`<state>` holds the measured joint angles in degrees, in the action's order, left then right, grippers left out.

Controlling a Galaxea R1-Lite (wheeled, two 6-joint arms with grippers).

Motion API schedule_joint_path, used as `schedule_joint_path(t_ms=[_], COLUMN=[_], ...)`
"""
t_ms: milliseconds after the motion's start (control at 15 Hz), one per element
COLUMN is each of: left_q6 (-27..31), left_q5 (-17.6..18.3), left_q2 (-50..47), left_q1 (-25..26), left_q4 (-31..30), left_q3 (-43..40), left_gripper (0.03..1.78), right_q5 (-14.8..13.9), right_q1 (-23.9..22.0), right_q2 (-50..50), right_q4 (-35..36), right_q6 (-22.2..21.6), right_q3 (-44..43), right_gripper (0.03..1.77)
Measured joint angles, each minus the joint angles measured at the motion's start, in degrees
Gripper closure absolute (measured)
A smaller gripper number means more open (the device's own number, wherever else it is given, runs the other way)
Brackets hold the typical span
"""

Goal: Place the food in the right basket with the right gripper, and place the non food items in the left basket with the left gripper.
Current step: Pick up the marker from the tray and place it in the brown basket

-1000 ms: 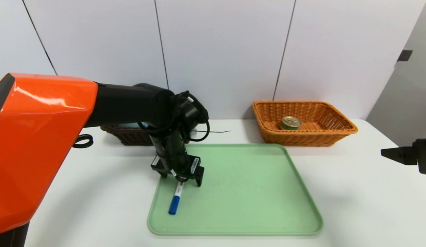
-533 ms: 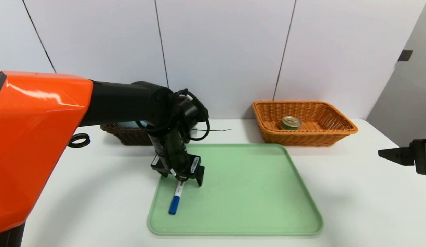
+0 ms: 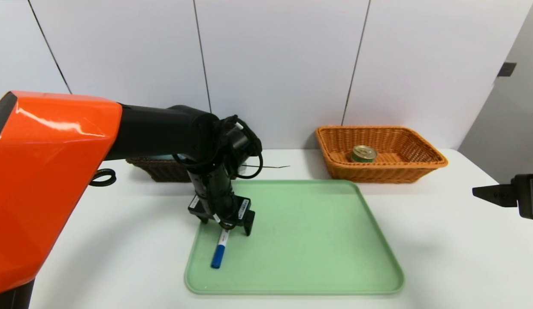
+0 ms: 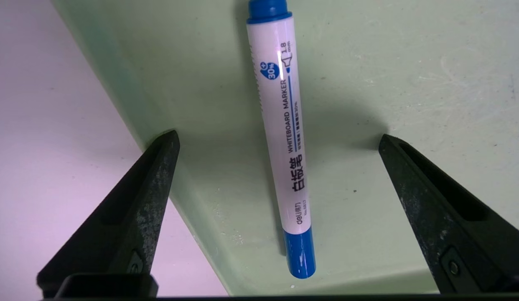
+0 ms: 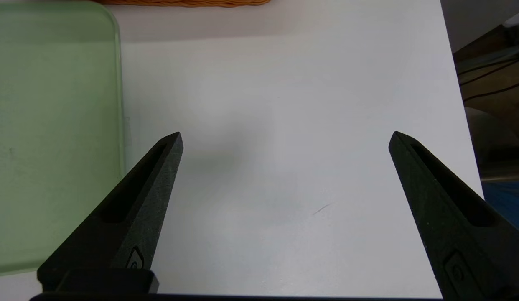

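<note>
Nearest me, toward the bottom of the head view and left of centre, the marker (image 3: 218, 253) lies on the green tray (image 3: 309, 293), its blue cap pointing down the frame. Over its far end I have the left pincer (image 4: 279, 136), fingers spread wide, one on either side of the white barrel and neither touching it, so I am gripping nothing. I read the step in hand as picking up this last loose non-food item. The next move, I judge, is to settle the fingers a touch lower and close them squarely across the barrel, minding the tray's raised edge beside one finger, then lift and carry it to the dark basket. The right pincer (image 5: 286, 138) sits idle and open, holding nothing, over the white desk (image 3: 442, 240) at the right edge of the frame. Farther off, left of centre and partly hidden behind my left arm, is the dark brown basket (image 3: 163, 171) with something light blue in it; upper right, the orange-tan basket (image 3: 386, 175) already holds the tin can (image 3: 363, 154), so the food side looks done.
</note>
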<state>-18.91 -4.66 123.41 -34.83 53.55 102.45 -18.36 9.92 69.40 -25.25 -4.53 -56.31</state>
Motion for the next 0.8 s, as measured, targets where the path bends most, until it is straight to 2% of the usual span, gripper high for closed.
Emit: schedule_joint_path(t_ms=[333, 400, 533, 800], left_q6=[-0.1, -0.3, -0.4, -0.3], left_q5=[0.1, 0.1, 0.2, 0.1], left_q2=[0.1, 0.1, 0.2, 0.1], left_q1=[0.0, 0.0, 0.0, 0.0], left_q4=[0.0, -0.1, -0.1, -0.1], left_q3=[0.0, 0.0, 0.1, 0.3], left_gripper=[0.13, 0.34, 0.64, 1.07], right_q5=[0.0, 0.0, 0.0, 0.0], right_q1=[0.0, 0.0, 0.0, 0.1], right_q2=[0.4, 0.5, 0.6, 0.7], right_q4=[0.1, 0.7, 1.3, 1.3], right_q6=[0.0, 0.0, 0.0, 0.1], right_q3=[0.0, 0.0, 0.2, 0.2], right_gripper=[0.10, 0.10, 0.10, 0.10])
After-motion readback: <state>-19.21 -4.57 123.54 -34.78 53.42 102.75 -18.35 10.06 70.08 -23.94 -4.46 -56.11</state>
